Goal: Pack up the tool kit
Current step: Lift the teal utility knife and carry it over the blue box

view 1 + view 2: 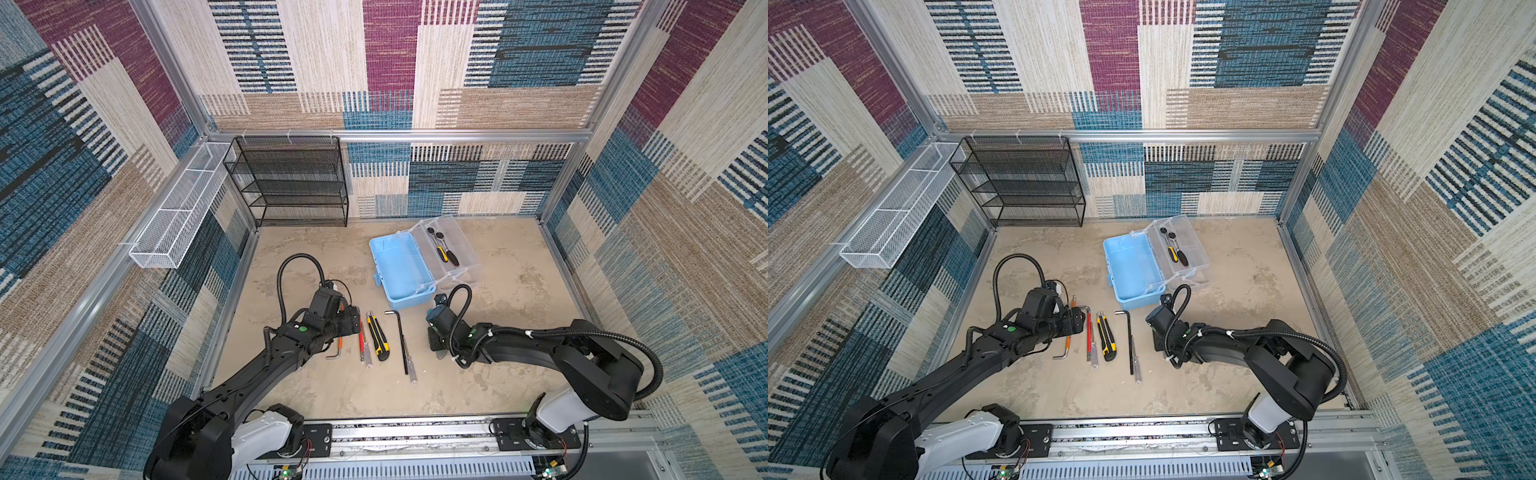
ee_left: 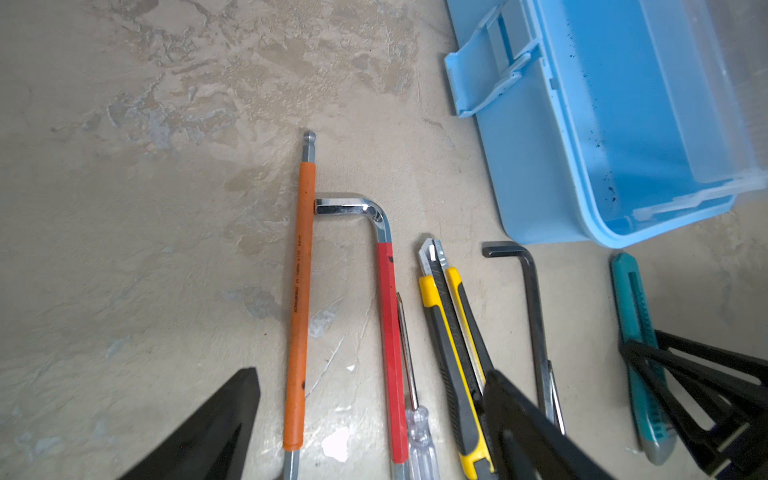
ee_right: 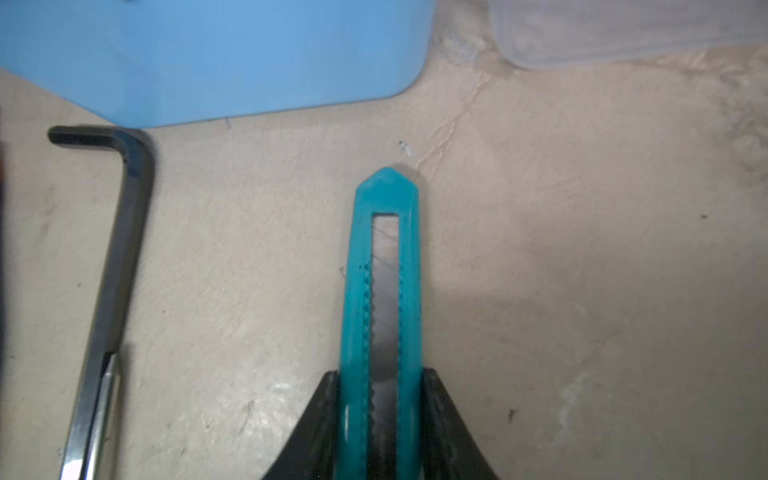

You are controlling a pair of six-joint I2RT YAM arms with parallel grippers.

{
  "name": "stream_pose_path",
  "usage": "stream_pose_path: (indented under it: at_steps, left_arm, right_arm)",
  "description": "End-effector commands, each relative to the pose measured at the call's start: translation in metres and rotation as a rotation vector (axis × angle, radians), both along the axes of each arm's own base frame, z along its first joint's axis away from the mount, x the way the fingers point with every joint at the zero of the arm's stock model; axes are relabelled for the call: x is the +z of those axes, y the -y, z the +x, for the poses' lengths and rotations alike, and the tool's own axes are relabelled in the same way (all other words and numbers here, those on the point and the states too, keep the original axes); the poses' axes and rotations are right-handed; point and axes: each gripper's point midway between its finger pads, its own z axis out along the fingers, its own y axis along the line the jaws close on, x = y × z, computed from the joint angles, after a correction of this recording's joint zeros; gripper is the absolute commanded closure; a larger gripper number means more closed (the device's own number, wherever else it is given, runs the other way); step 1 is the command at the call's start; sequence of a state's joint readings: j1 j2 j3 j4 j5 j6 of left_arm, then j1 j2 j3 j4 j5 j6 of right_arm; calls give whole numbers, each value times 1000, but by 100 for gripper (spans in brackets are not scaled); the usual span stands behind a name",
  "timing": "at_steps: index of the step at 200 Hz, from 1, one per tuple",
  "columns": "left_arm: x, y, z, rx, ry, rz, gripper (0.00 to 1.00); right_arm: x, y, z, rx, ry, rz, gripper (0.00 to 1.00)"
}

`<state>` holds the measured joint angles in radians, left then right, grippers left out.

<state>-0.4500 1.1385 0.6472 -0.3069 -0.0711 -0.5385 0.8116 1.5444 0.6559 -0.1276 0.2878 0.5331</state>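
Note:
The tool kit's light-blue case (image 1: 399, 266) stands open, and its clear lid (image 1: 463, 249) lies flat beside it with two ratchets (image 1: 442, 249) on it. In front of the case, an orange hex key (image 2: 301, 291), a red hex key (image 2: 388, 332), a clear-handled screwdriver (image 2: 419, 436), a yellow utility knife (image 2: 449, 332) and a black hex key (image 2: 534, 311) lie side by side. My left gripper (image 2: 371, 374) hangs open over the orange and red keys. My right gripper (image 3: 380, 374) is shut on a teal utility knife (image 3: 384, 249) that rests on the table.
A black wire-mesh rack (image 1: 291, 183) stands at the back left. A long white mesh basket (image 1: 178, 212) hangs on the left wall. A second screwdriver (image 1: 411, 370) lies along the black hex key. The arms' rail (image 1: 415, 432) runs along the front edge.

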Motion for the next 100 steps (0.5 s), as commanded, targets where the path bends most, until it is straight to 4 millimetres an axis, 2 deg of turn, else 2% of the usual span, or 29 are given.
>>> stream_pose_path:
  at_steps: [1,45,100]
  left_arm:
    - [0,3,-1,-30,-9,11,12]
    - [0,4,0,-31,-11,14,12]
    - [-2,6,-1,-35,-14,22,12]
  right_arm:
    - [-5,8,-13,19,-52,-12,74]
    - [8,-8,-19,102,-22,72,79]
    - [28,-20,-22,132,23,129,81]
